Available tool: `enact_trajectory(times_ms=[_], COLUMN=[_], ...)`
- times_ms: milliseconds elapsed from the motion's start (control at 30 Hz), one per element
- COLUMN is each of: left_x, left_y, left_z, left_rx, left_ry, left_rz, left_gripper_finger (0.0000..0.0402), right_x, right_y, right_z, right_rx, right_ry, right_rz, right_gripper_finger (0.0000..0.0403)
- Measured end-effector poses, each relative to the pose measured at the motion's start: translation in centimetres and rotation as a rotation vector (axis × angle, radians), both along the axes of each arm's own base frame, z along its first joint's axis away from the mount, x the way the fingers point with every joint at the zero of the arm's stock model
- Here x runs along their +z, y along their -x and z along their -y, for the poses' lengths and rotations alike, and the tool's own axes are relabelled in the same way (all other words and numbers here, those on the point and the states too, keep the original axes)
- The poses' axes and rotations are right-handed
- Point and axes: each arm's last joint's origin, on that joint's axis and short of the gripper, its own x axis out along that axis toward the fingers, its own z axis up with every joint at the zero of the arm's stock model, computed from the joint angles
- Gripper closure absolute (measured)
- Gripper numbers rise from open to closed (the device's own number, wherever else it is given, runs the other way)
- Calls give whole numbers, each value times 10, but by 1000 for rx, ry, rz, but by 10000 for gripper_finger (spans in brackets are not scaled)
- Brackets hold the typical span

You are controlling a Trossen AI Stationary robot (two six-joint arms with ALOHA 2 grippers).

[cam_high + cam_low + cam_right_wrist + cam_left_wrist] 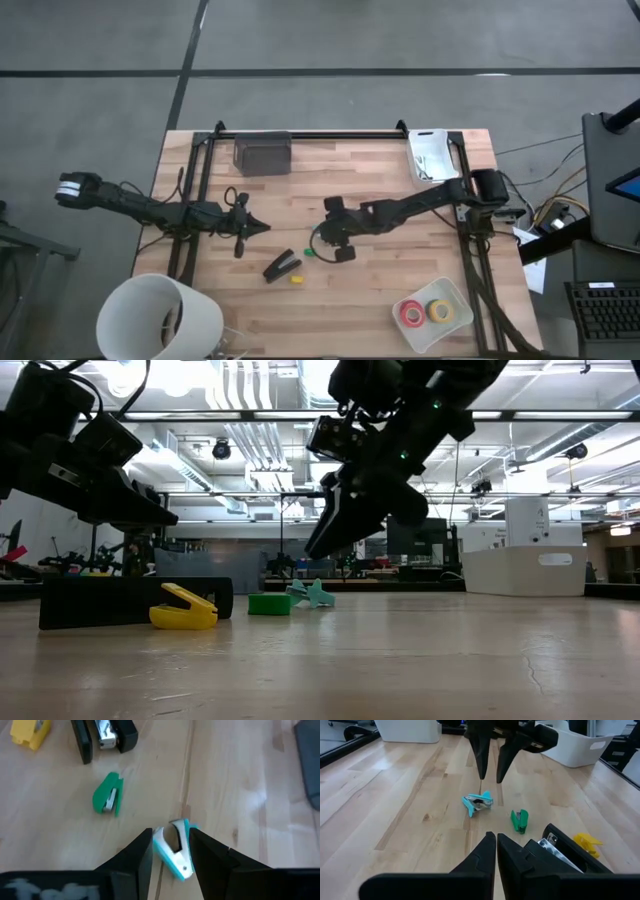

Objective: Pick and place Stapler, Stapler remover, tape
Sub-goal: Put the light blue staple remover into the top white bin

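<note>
Reference landmark: the black stapler (282, 266), which lies on the wooden table (380, 300) near its front edge, left of centre in the high view.

Left gripper (262, 227): positioned just behind and to the left of the stapler, above the table surface. Its fingers (487, 851) are pressed together and hold nothing. It points toward the right arm.

Stapler: in the left wrist view it lies open, with the metal staple channel exposed.

Yellow staple remover (297, 279): lies on the table just beside the stapler, at its right front end.

Green staple remover (309, 253): lies on the table just behind and to the right of the stapler, apart from it.

Teal staple remover (175, 849): lies on the table to the right of the stapler, beyond the green one.

Right gripper (322, 243): positioned to the right of the stapler, directly above the teal staple remover. Its fingers (139, 854) are partly open, still above the teal staple remover and not touching it.

Tape: a red roll (412, 313) and a yellow roll (439, 311) lie side by side in a pale tray (447, 287), well to the right of the stapler at the front right corner of the table.
</note>
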Motion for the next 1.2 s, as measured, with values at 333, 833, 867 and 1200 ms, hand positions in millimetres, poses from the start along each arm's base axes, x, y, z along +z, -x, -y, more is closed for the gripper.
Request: enact_trajectory(times_ms=[333, 833, 867, 1200], left_x=[0, 0, 0, 0], left_y=[0, 0, 0, 0], left_z=[0, 0, 0, 0], left_rx=[0, -1, 0, -1], left_ry=[0, 0, 0, 0], left_rz=[0, -1, -1, -1], left_gripper_finger=[382, 383, 383, 383], right_x=[-19, -27, -27, -28], right_y=[0, -5, -5, -4], right_z=[1, 0, 0, 0], right_rx=[0, -4, -4, -9], right_ry=[6, 7, 7, 5], right_rz=[-53, -72, -74, -83], right_gripper_finger=[273, 318, 322, 370])
